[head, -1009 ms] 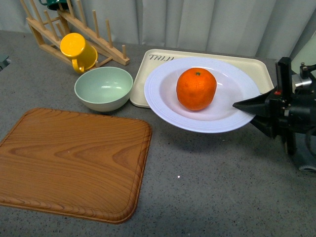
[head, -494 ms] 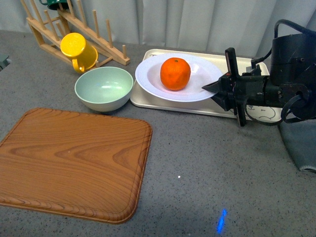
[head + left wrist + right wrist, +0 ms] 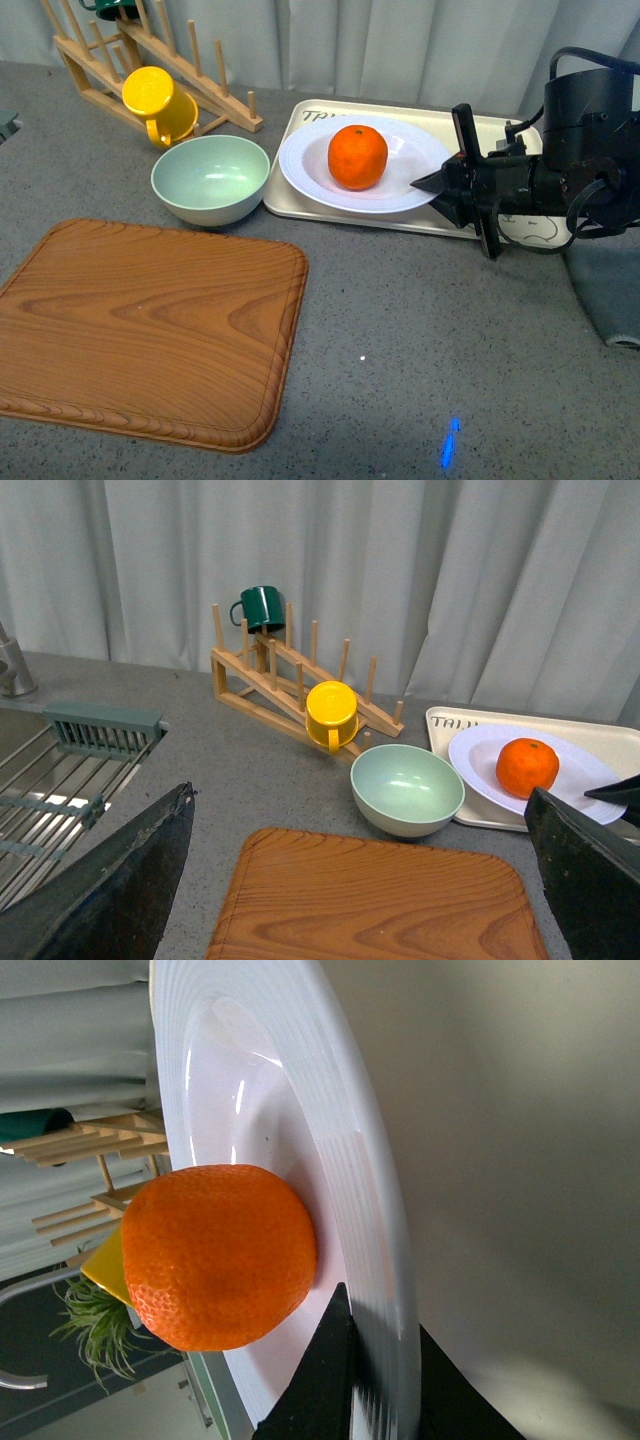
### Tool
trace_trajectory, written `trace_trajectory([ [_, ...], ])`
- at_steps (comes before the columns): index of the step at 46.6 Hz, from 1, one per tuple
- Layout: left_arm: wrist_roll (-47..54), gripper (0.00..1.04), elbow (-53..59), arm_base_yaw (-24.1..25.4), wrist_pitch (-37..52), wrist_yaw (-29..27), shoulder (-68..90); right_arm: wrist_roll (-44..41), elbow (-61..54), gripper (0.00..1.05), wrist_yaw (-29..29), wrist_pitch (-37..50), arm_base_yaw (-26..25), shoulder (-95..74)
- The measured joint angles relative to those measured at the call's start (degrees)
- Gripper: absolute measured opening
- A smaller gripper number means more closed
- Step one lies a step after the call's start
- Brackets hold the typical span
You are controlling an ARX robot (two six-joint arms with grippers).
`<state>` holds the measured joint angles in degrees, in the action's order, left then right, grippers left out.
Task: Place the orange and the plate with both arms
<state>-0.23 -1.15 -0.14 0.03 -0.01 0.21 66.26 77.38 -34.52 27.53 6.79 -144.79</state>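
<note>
The orange lies in the white ridged plate, which sits over the cream tray at the back right. My right gripper is shut on the plate's right rim. In the right wrist view the orange rests in the plate, and the two black fingers pinch the rim at my gripper. My left gripper is open and empty, above the wooden board; the orange and plate show far off to its right.
A pale green bowl stands left of the tray. A yellow mug leans on the wooden rack at the back left. A large wooden board lies at the front left. A sink grid shows in the left wrist view.
My right arm has carried the plate with the orange from above the table back over the cream tray and lowered it there. In the last half second it still moved slowly.
</note>
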Motion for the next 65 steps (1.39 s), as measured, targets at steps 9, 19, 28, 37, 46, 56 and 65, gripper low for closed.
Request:
trace_trajectory([
  [9,0.02,0.98,0.0,0.0,0.0,0.0,0.0,-1.4,-0.92,0.36,0.46,-2.64,-0.24,0.81],
  [19,0.02,0.98,0.0,0.0,0.0,0.0,0.0,-1.6,-3.58,0.65,0.39,-1.9,-0.76,3.58],
  [28,0.02,0.98,0.0,0.0,0.0,0.0,0.0,-3.85,-9.4,0.92,0.9,-1.27,-1.53,9.6],
  [37,0.0,0.98,0.0,0.0,0.0,0.0,0.0,-21.66,-17.64,0.96,12.35,-10.64,-0.94,23.19],
  [46,0.02,0.98,0.0,0.0,0.0,0.0,0.0,-50.71,-31.91,0.96,31.36,-4.72,1.14,38.75],
  [56,0.02,0.98,0.0,0.0,0.0,0.02,0.0,-70.23,-48.54,0.96,38.27,7.41,-0.22,52.37],
  [65,0.0,0.98,0.0,0.0,0.0,0.02,0.0,-80.32,-61.53,0.96,43.41,11.56,-2.14,66.77],
])
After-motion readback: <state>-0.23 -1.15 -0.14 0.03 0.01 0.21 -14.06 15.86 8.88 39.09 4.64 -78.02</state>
